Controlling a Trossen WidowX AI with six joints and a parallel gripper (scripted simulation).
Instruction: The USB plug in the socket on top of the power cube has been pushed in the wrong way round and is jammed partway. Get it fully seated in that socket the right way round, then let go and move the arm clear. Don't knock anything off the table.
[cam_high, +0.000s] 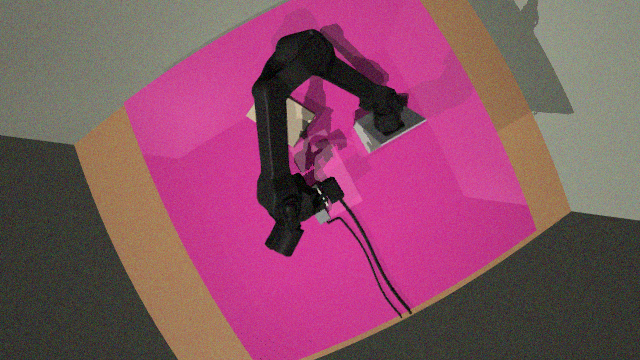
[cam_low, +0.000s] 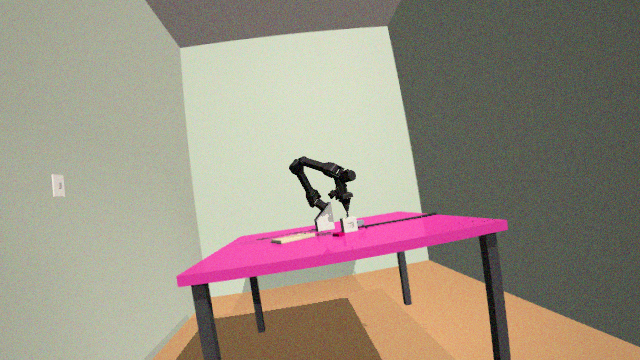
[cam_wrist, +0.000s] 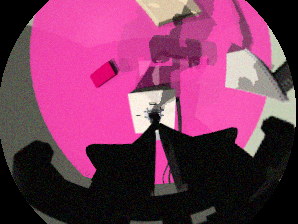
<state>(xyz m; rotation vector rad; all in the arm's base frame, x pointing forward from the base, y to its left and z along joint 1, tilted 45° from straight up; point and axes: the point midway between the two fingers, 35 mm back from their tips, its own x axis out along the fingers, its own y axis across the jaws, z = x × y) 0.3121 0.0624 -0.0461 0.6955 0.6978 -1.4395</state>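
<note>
Hand on the plug at the cube

The hand (cam_low: 347, 214) (cam_wrist: 156, 127) pinches what seems the USB plug, above the white power cube (cam_low: 349, 224) (cam_wrist: 138, 112) at the wrist view's centre. Probably the plug must first come straight up, before turning.

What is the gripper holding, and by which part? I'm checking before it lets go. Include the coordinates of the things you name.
Probably the dark USB plug, in the closed fingertips of the black gripper (cam_low: 347, 214) (cam_wrist: 155, 123) above the white power cube (cam_low: 349, 224) (cam_wrist: 137, 105); which part is hidden.

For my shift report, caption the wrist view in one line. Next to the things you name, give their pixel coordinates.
Gripper (cam_wrist: 156, 127) (cam_low: 347, 215) closed on something small, likely the plug, at the top of the white power cube (cam_wrist: 142, 102) (cam_low: 350, 225).
</note>
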